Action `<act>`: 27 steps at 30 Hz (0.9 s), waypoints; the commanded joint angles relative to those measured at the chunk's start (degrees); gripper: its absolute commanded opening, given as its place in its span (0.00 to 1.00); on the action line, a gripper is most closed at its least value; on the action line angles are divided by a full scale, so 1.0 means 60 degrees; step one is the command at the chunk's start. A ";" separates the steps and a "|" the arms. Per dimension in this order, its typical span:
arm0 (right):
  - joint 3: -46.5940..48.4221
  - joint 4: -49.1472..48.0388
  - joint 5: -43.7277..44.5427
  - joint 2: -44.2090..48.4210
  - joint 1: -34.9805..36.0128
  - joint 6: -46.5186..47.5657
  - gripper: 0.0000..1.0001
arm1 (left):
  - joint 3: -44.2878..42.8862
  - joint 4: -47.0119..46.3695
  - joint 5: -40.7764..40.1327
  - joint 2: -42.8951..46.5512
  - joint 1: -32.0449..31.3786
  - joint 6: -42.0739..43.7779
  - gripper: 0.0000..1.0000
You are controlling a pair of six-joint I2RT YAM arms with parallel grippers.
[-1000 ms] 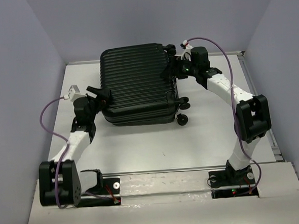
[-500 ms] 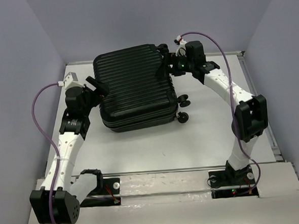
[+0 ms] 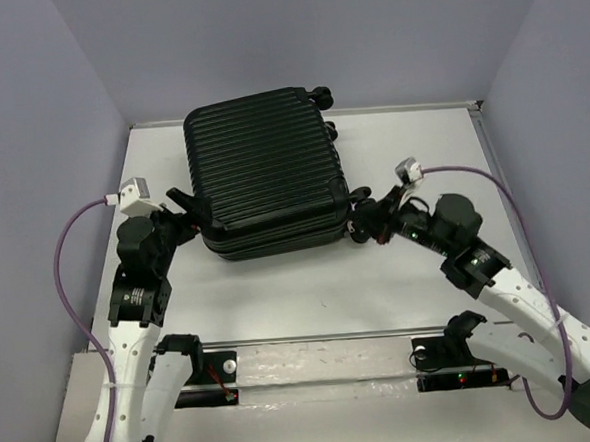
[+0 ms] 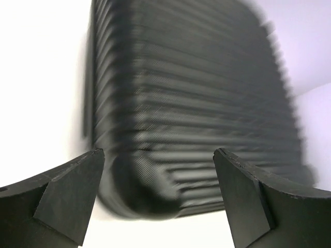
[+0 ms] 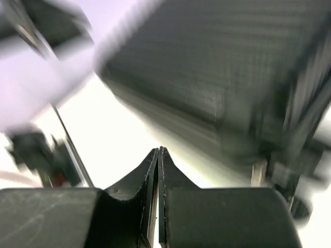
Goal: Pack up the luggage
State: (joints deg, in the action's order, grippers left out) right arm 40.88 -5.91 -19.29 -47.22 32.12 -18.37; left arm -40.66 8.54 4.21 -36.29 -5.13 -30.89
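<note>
Black ribbed hard-shell luggage (image 3: 264,173), rounded corners, is laid flat and closed on white table (image 3: 279,292), toward 12 o'clock. Left gripper (image 3: 187,210) is spread wide at its 8 o'clock corner; right gripper (image 5: 159,155) is pinched together, empty, at 4 o'clock.

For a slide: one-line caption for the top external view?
Closed black luggage lies flat, left gripper open at its near-left corner, right gripper shut by its near-right corner.

Plain lavender walls (image 3: 294,41) box in a white table (image 3: 279,292) on three sides, evenly lit; a metal rail (image 3: 322,337) runs along its near edge.
</note>
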 commanded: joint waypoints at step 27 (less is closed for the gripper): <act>-0.2201 -0.5562 0.3156 -0.4418 0.0418 0.2095 0.53 | 0.0772 0.0585 0.1056 0.0204 0.0298 0.0682 0.99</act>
State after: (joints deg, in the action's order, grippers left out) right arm 24.18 -31.57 -2.00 -71.88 34.50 -9.72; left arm -36.93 13.98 7.62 -34.76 -3.64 -27.62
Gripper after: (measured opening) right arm 0.534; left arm 0.986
